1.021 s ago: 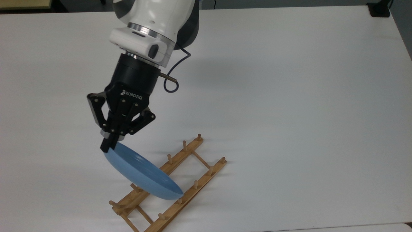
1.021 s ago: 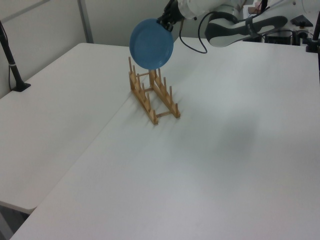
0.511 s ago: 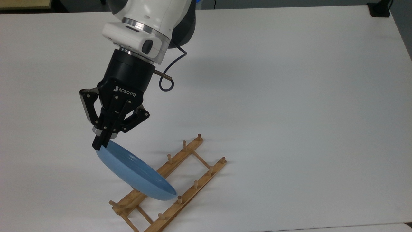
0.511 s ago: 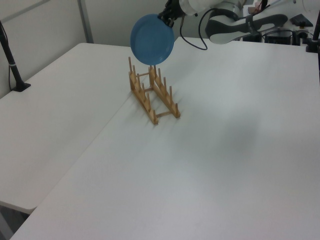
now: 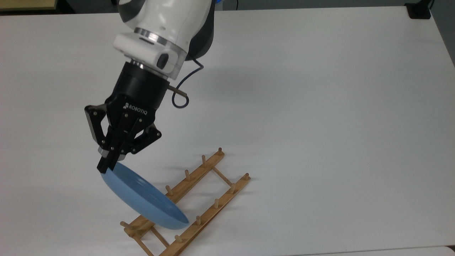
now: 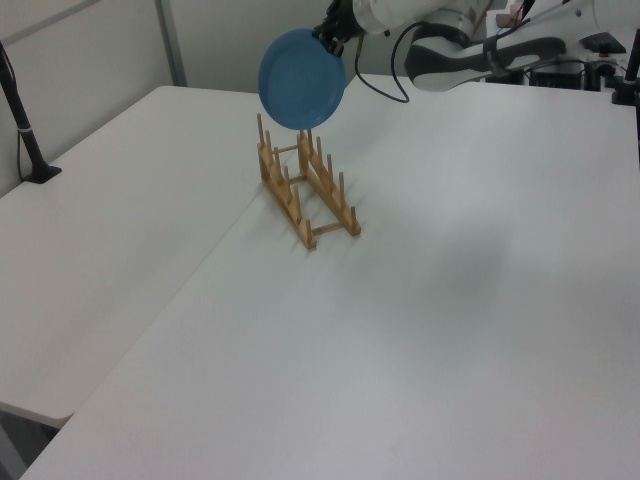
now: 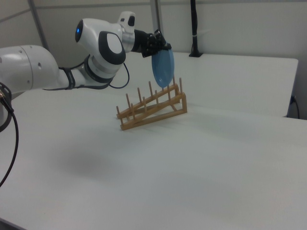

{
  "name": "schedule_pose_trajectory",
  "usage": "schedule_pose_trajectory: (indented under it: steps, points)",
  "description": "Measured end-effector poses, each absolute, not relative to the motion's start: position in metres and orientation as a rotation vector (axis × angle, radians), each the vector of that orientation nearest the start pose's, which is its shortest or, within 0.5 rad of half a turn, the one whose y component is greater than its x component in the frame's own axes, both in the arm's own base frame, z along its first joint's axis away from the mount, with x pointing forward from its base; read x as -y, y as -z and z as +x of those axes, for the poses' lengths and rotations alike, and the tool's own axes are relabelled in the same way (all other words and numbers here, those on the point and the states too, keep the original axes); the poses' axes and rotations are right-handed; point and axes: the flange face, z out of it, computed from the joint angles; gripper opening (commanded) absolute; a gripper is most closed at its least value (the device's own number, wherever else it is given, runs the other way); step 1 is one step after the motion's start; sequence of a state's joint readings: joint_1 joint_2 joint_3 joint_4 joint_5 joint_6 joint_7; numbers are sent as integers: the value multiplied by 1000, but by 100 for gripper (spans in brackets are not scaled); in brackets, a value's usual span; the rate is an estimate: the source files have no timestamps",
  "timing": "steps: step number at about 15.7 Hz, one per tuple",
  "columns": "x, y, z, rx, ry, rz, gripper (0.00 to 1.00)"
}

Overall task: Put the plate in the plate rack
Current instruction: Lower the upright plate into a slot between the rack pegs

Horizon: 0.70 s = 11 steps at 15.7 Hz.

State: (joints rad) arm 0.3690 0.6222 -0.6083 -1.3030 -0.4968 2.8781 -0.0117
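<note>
My gripper (image 5: 106, 166) is shut on the upper rim of the light-blue plate (image 5: 142, 200), which hangs on edge, tilted, above the wooden plate rack (image 5: 199, 199). In the top view the plate's lower rim overlaps the rack's near-left end. The left view has the plate (image 6: 301, 79) held by my gripper (image 6: 327, 38) above the far end of the rack (image 6: 305, 190), apart from its pegs. From the right view the plate (image 7: 163, 65) appears edge-on under my gripper (image 7: 160, 48), just over the raised end of the rack (image 7: 153, 106).
The rack stands on a wide white table (image 5: 320, 106) with open surface all around it. A black post base (image 6: 40, 172) sits at the left view's left edge, and a dark stand (image 7: 194, 28) rises at the table's far side in the right view.
My gripper and the plate have shifted toward the top view's lower left, along the rack toward its near end. The grip on the rim has stayed the same.
</note>
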Motion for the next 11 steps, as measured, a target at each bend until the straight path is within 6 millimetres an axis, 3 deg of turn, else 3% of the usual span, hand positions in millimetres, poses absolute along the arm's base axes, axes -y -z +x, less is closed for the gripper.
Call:
schedule_pose_trajectory:
  steps: [5, 11]
  points:
    - [0, -510, 778, -549, -1062, 2099, 0]
    - [-16, -500, 782, -577, -1060, 2098, 0]
